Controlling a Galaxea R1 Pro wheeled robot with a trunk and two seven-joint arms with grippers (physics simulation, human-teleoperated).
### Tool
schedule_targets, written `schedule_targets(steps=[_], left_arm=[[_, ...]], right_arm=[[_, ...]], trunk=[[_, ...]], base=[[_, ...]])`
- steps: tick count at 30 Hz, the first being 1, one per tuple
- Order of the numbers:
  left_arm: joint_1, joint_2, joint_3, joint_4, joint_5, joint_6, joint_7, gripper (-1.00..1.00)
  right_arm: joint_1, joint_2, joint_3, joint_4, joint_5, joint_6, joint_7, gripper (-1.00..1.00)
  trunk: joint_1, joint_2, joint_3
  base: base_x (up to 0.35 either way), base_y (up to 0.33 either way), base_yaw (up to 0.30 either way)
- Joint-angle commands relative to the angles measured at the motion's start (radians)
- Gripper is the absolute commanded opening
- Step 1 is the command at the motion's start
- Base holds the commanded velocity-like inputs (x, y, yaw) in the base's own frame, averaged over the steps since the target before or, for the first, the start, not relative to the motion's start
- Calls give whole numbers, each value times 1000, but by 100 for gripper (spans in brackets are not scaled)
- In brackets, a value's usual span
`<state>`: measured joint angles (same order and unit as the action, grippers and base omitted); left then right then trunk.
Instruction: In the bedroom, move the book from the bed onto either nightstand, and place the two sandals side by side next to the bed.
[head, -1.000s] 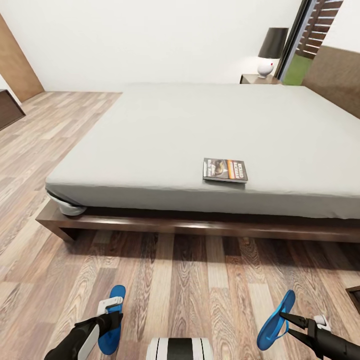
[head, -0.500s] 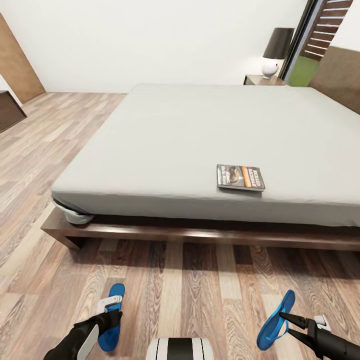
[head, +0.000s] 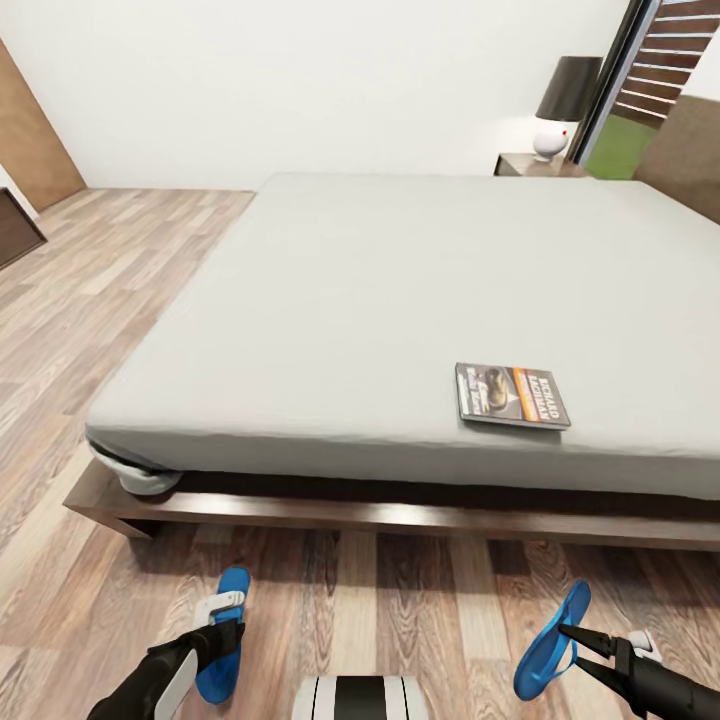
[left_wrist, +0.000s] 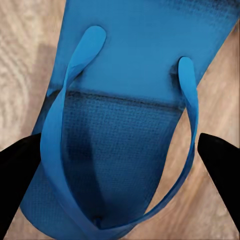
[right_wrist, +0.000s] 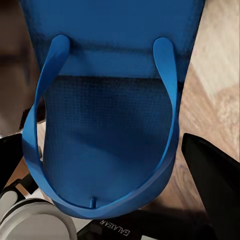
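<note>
Bright blue flat flip-flop sandals are hanging one in each hand: left hand (head: 212, 640) grasping one sandal (head: 226, 640) lying flat, long axis pointing toward the low grey-mattress bed (head: 400, 300); right hand (head: 572, 634) grasping the other sandal (head: 551, 640) tilted on edge. Bed base is lying just ahead of both. Thin dark paperback book (head: 512, 395) is lying near the mattress edge, nearer the right arm. Wrist views are showing strap (left_wrist: 125, 150) (right_wrist: 100, 130) between dark fingers.

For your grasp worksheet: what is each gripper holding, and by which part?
Each holds one blue sandal: left gripper grips the left sandal, right gripper the right sandal; exact part unclear.
</note>
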<state>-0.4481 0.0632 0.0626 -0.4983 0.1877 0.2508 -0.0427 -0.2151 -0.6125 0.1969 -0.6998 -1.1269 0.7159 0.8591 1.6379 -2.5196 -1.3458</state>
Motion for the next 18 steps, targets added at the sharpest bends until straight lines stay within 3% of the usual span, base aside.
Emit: schedule_targets(steps=[1, 8, 18], left_arm=[[0, 0, 5, -2, 6, 7, -5, -100], [0, 0, 5, -2, 6, 7, -5, -100], [0, 0, 5, -2, 6, 6, -5, -100]], right_arm=[[-1, -1, 4, 1, -10, 7, 0, -100], [-1, -1, 4, 1, -10, 6, 0, -100], [-1, -1, 5, 1, -10, 6, 0, -100]], trunk=[[0, 0, -1], [0, 0, -1], [0, 0, -1]], base=[[283, 162, 0], [108, 264, 0], [-51, 287, 0]])
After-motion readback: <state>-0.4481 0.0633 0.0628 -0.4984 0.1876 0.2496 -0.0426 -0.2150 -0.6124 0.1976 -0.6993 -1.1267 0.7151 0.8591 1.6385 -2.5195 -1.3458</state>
